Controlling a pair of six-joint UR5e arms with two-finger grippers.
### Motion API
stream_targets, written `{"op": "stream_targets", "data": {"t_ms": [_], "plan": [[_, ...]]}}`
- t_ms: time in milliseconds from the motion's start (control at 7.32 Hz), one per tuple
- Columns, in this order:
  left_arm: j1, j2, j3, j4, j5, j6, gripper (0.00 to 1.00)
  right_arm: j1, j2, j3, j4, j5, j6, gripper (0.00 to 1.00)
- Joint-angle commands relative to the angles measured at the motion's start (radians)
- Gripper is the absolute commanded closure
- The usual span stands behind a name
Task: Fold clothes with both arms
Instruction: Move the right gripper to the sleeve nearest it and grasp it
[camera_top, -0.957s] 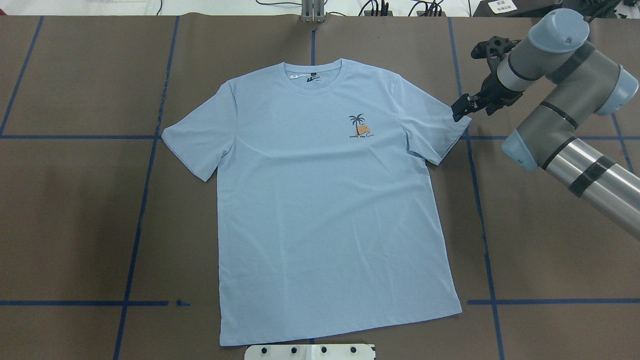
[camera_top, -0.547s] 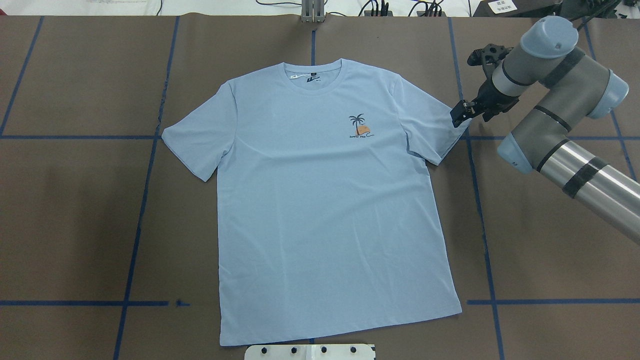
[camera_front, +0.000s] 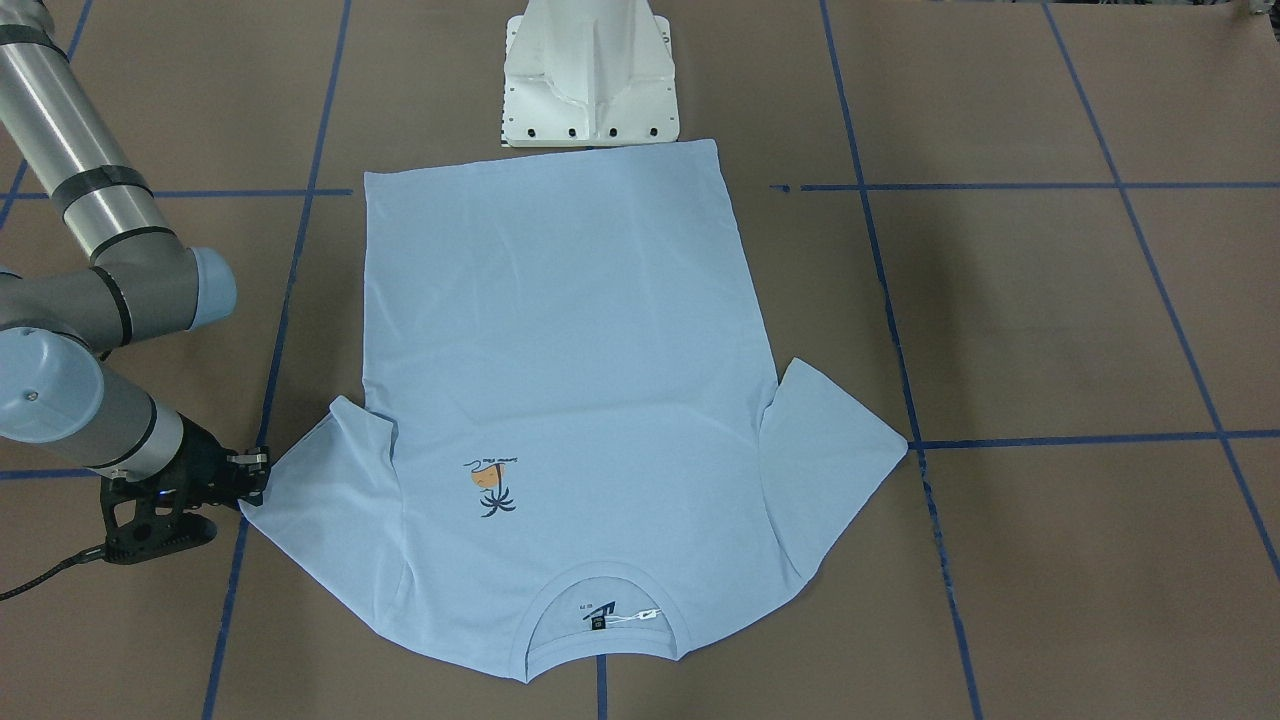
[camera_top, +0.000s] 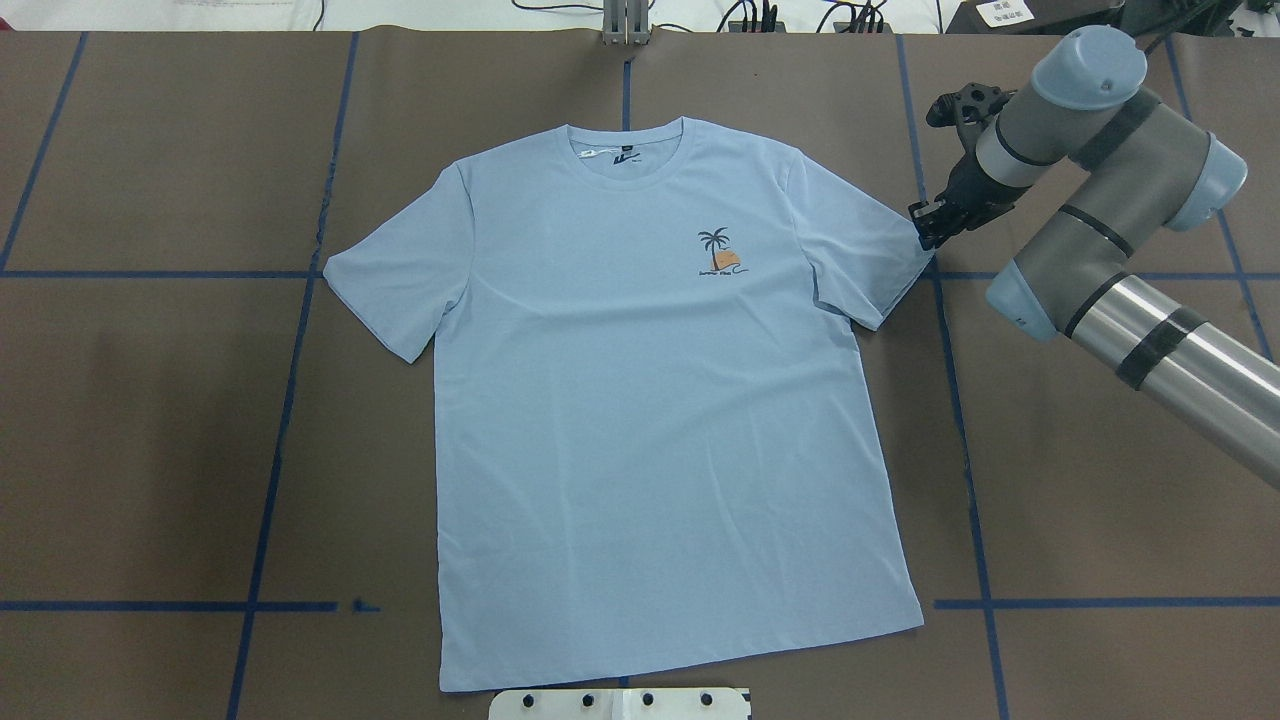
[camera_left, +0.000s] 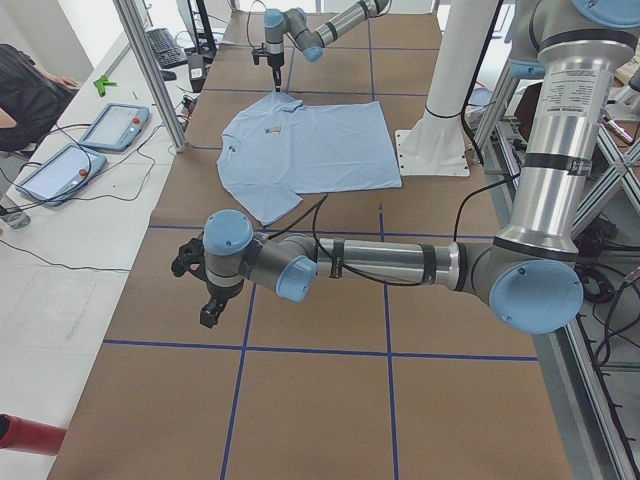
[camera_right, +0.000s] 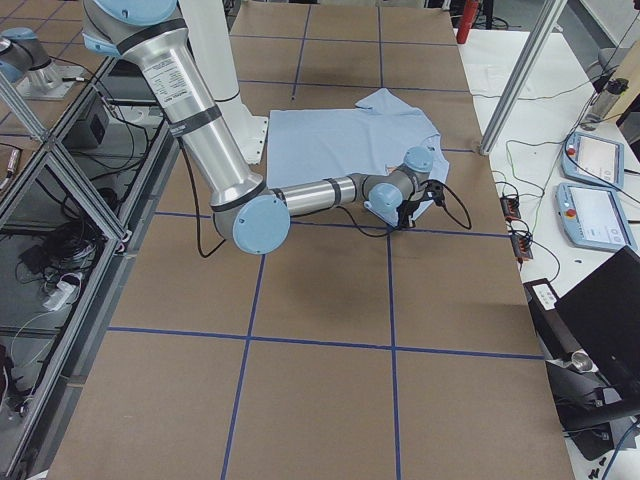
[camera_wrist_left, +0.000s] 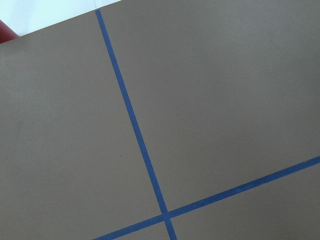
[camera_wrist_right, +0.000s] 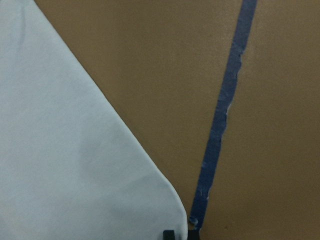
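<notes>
Robotics lab, brown paper-covered worktop (camera_top: 150, 450) gridded with blue tape lines (camera_top: 150, 274), white pedestal (camera_front: 590, 80) at its edge, aluminium frame posts (camera_left: 152, 75), teach pendants (camera_left: 112, 125) and trailing cables (camera_top: 745, 14) on a white side bench (camera_left: 90, 225).

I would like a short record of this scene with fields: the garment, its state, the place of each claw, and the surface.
garment: light blue T-shirt, palm print on the chest
state: spread flat, front up, both sleeves out, not yet folded
right claw: at the tip of the sleeve on the robot's right; closing on it
left claw: above the bare table, far from the T-shirt; open or shut cannot be told
surface: brown table with blue tape lines
</notes>
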Motion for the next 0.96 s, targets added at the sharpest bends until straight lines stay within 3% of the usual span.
{"op": "stream_targets", "data": {"t_ms": [0,410,547,820], "plan": [[0.000,-0.002,0.002,0.000,0.000,-0.002,0.00,0.001,0.006,0.005,0.004,0.005,0.003,1.00],[0.000,-0.006,0.002,0.002,0.002,-0.002,0.00,-0.032,0.078,0.035,0.072,0.039,0.014,1.00],[0.000,-0.008,0.005,0.002,0.002,-0.002,0.00,-0.079,0.122,0.034,0.073,0.018,0.056,1.00],[0.002,-0.015,0.008,0.003,0.003,-0.002,0.00,-0.153,0.254,-0.021,0.064,-0.117,0.174,1.00]]}}
